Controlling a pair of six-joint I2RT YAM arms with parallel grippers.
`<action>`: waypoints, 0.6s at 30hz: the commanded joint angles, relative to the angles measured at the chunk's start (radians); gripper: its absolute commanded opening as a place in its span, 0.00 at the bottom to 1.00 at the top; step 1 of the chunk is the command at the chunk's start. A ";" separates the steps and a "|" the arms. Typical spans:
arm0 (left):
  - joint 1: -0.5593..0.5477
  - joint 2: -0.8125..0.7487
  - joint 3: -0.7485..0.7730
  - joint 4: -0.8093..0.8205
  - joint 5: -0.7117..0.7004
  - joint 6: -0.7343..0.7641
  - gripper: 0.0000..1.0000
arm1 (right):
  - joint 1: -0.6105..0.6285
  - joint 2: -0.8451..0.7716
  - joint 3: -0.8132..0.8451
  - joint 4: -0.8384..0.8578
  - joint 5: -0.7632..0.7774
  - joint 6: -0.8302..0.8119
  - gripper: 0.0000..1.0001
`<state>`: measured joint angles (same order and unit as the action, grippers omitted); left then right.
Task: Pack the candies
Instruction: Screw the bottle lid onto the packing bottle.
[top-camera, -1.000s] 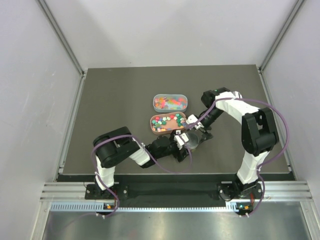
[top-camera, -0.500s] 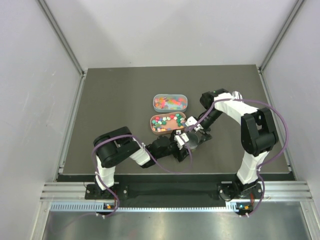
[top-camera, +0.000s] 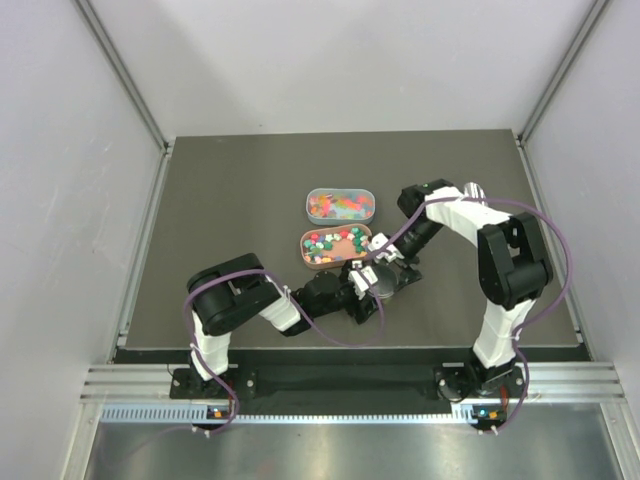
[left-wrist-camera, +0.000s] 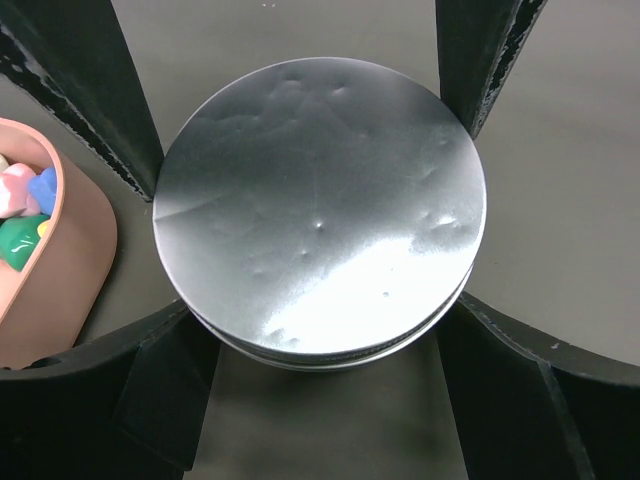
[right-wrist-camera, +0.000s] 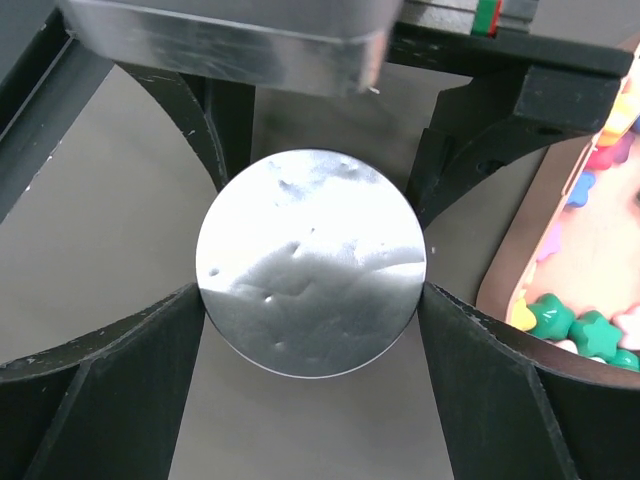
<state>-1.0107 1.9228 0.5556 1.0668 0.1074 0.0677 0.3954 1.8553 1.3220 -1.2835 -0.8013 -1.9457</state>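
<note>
Together left claw and right claw, spread wide, clasp the lidded jar beside the pink tray.

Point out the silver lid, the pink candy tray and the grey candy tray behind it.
silver lid (left-wrist-camera: 320, 210): left wrist view, middle of its top face.
pink tray (left-wrist-camera: 80, 265): left wrist view, its outer wall.
grey tray (top-camera: 310, 206): top external view, left end of its rim.
</note>
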 joint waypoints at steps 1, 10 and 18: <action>-0.005 0.045 -0.040 -0.156 -0.011 0.026 0.86 | 0.014 0.028 0.012 -0.016 0.004 0.024 0.85; -0.005 0.041 -0.040 -0.156 -0.018 0.024 0.85 | 0.016 0.025 0.005 0.016 0.022 0.119 0.70; -0.005 0.022 -0.039 -0.169 -0.032 0.009 0.82 | 0.060 -0.082 -0.167 0.128 0.071 0.318 0.64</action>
<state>-1.0107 1.9224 0.5533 1.0683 0.1070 0.0616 0.4030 1.7981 1.2533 -1.1755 -0.7967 -1.7630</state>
